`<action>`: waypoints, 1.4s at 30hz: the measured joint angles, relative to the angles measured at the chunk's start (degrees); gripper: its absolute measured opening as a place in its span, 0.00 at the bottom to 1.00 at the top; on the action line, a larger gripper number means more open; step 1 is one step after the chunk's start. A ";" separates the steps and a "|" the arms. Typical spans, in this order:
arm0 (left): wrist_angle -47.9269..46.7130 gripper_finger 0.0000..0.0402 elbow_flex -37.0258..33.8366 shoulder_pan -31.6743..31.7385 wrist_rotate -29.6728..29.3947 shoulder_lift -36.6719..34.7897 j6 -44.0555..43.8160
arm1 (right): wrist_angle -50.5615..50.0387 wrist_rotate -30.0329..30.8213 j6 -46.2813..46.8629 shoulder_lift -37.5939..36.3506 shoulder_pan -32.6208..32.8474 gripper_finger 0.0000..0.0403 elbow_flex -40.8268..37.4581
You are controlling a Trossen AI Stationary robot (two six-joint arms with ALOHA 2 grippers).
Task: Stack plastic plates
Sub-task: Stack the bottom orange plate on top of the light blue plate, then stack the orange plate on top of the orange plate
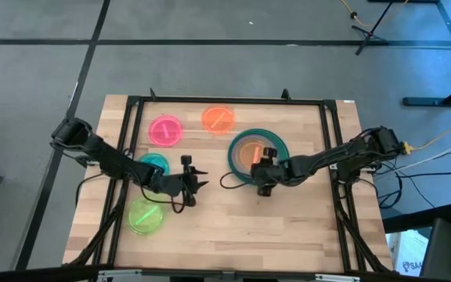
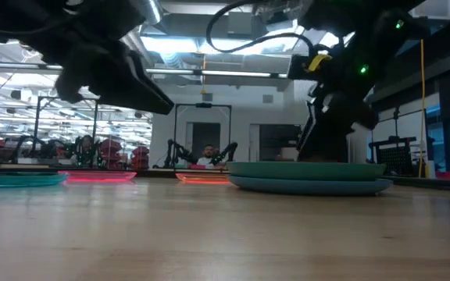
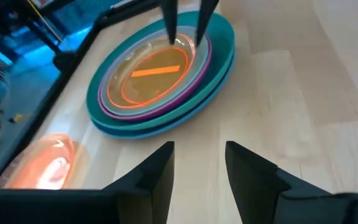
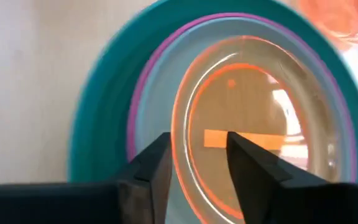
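Hovering right gripper (image 1: 268, 159), fingers parted and empty, over small translucent orange plastic plate (image 1: 248, 153) atop stacked round plates (image 1: 279, 141), three o'clock of table (image 1: 233, 227); left gripper (image 1: 195, 179) likewise parted, empty.

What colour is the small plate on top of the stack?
Translucent orange small plate, with an orange strip across its middle; clearest in the right wrist view.

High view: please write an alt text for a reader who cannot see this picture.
Seen from above, a stack of plates sits right of centre on a wooden table, with the right claw over its near edge. The left claw hovers open at mid-table; pink, orange, teal and lime plates lie apart.
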 joint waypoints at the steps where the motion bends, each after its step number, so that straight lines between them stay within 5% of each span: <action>1: -0.02 0.34 0.00 0.71 0.94 0.00 -0.48 | -1.41 -0.89 0.04 -1.14 0.34 0.38 -0.01; 8: -1.33 0.34 0.35 7.67 4.61 0.13 0.95 | 1.03 -0.27 -2.95 -8.91 4.11 0.40 -0.97; 17: -18.45 0.34 9.83 22.31 9.49 3.17 7.87 | 18.08 -0.30 -6.18 -16.96 7.12 0.39 -12.85; 26: -17.21 0.34 12.98 38.37 31.42 7.22 17.45 | 31.91 -1.85 -6.47 -17.86 6.97 0.39 -20.85; 42: -3.76 0.34 13.03 50.25 40.06 21.24 23.25 | 33.64 -2.68 -4.70 -17.86 6.97 0.39 -20.90</action>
